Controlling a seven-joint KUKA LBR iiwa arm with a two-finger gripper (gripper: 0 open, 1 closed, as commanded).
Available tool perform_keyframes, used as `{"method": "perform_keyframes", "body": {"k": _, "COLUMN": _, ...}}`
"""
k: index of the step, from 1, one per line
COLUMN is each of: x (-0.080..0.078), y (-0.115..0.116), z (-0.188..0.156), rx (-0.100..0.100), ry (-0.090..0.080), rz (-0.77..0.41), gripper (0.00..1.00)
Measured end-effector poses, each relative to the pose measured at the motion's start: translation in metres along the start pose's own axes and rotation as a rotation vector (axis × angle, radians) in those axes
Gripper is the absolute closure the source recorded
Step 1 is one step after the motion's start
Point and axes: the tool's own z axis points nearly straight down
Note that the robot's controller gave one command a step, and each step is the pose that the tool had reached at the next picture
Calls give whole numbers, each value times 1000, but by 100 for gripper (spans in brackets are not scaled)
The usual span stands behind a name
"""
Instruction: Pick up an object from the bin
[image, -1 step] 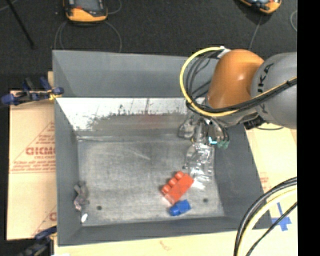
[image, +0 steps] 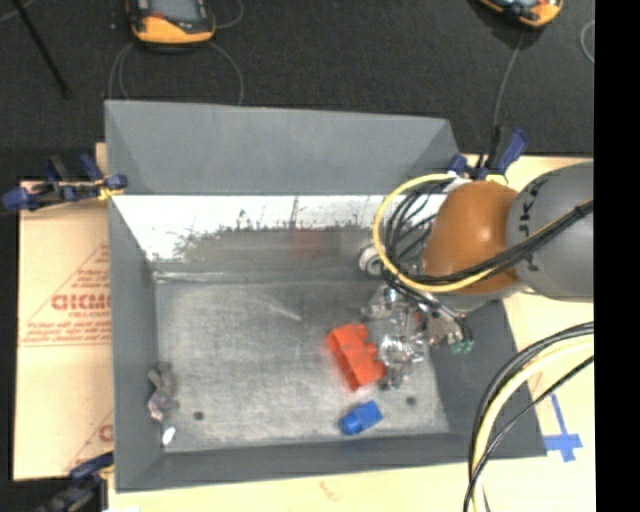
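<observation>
- Camera view: the grey metal bin (image: 132, 330) takes up the middle of the frame, and its floor is scuffed and mostly bare.
- The arm (image: 562, 240) comes in from the right of the frame. It carries a rounded orange cover (image: 470, 235) at the wrist, with yellow and black cables (image: 398, 222) looped around it.
- On the grey link of the arm, near the right edge of the frame, there is dark lettering. Only part of it shows, and it seems to begin "KU".
- The pincer (image: 398, 365) is low in the lower right part of the bin floor, pointing down.
- I cannot tell whether the pincer is released or clenched, because the metal parts run together from this angle.
- An orange-red block (image: 353, 356), oblong and lying at a slant, sits just left of the pincer and right against its tip. I cannot tell whether the pincer has hold of it.
- A small blue piece (image: 360, 418), rounded and stubby, lies near the bottom wall, just below the block and apart from it.
- A small grey-purple thing (image: 160, 392) lies well apart in the lower left corner of the bin, with a tiny white bit (image: 168, 436) just below it.
</observation>
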Motion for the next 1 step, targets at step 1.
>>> {"method": "perform_keyframes", "body": {"k": 1, "x": 37, "y": 34, "z": 0, "rx": 2, "ry": -11, "rz": 44, "gripper": 0}}
